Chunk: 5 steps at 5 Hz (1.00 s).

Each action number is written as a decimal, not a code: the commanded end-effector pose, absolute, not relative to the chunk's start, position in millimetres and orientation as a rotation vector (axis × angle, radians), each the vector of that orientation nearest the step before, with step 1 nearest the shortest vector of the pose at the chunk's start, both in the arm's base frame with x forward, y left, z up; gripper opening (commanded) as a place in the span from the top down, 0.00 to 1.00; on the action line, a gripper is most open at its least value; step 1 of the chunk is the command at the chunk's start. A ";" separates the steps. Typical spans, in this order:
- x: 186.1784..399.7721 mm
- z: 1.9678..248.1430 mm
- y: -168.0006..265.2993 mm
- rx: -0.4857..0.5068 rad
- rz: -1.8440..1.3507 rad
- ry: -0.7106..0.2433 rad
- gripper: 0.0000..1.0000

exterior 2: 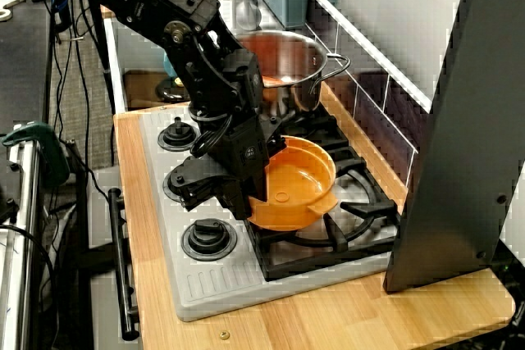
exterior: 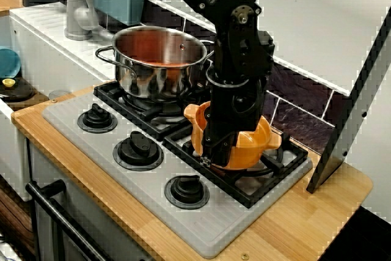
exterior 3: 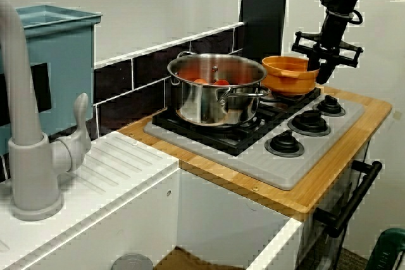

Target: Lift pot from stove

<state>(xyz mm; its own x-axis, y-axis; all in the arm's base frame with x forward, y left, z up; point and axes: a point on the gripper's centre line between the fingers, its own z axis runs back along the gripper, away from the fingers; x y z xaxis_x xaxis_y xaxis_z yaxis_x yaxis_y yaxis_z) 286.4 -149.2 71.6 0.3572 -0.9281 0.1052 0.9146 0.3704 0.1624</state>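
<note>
Gripping the near rim of the glossy orange pot point(exterior 2: 297, 184), the gripper point(exterior 2: 238, 190) has its jaws clamped on the wall, and the pot looks tilted, partly off the black burner grate point(exterior 2: 344, 231) at the stove's point(exterior 2: 205, 284) front-right corner. Next I judge a straight, steady rise is needed, keeping clear of the shiny steel pot point(exterior: 157, 62) behind on the ribbed grey cooktop.

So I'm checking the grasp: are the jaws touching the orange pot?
Touching. The view from the stove's end shows the gripper clamped over the near rim of the orange pot.
</note>
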 end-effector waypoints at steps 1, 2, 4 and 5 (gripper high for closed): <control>297.3 86.1 -152.3 0.076 -1.187 -0.232 1.00; 295.7 95.9 -153.9 0.051 -1.187 -0.251 1.00; 299.1 120.9 -155.9 0.006 -1.169 -0.296 1.00; 299.9 130.3 -156.0 -0.006 -1.163 -0.314 1.00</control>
<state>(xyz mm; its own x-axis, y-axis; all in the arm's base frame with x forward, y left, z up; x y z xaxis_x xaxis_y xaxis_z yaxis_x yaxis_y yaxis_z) 287.4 -152.4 102.0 0.3830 -0.9047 0.1867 0.9101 0.4041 0.0913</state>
